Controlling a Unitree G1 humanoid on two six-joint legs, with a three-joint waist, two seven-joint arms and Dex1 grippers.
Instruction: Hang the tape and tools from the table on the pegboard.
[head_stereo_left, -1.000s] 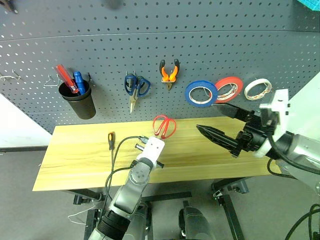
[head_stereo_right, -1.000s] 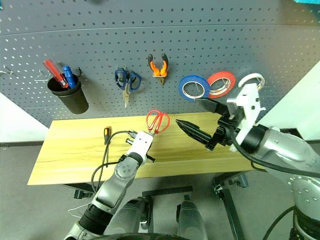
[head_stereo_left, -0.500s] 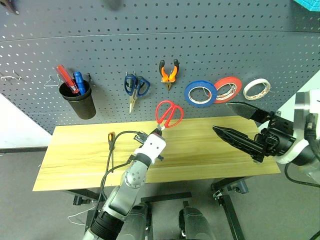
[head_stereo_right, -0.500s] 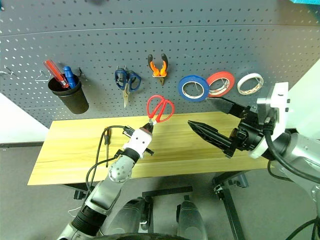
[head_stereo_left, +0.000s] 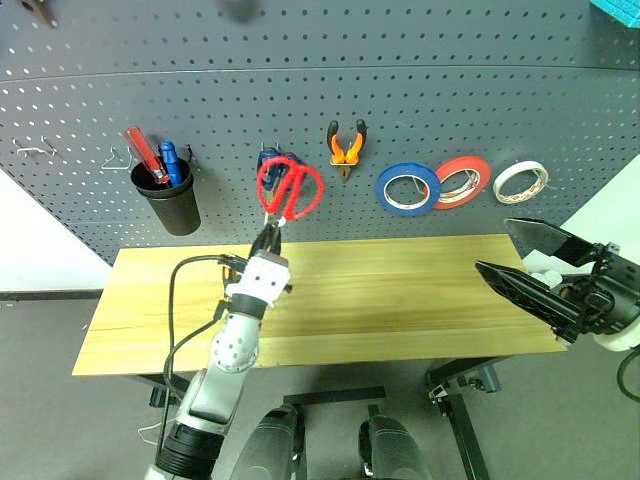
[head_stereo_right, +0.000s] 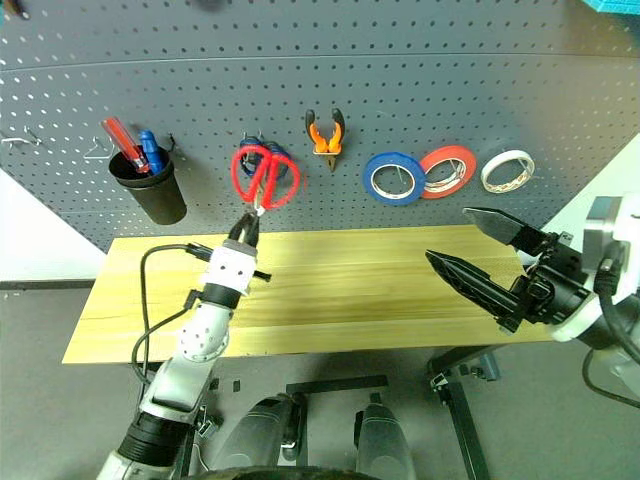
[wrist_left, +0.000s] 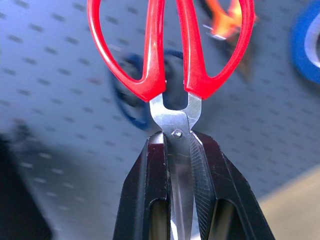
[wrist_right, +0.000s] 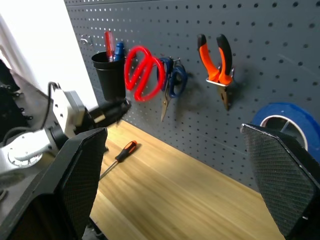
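Left pincer (head_stereo_left: 268, 238) clamped on blades of red scissors (head_stereo_left: 290, 187) — handles up before the pegboard (head_stereo_left: 400, 90). Right pincer (head_stereo_left: 527, 262) spread wide apart, empty, above counter (head_stereo_left: 400, 290) edge.

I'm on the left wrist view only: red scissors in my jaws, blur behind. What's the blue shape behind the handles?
Observer: Blue-handled scissors hanging on the pegboard. Your red scissors are held up right in front of them.
Operator: Anything left on the table?
Observer: The screwdriver lies on the table, beside the left arm.
Operator: And the right gripper?
Observer: The right gripper is near the table's right end, jaws open and empty.
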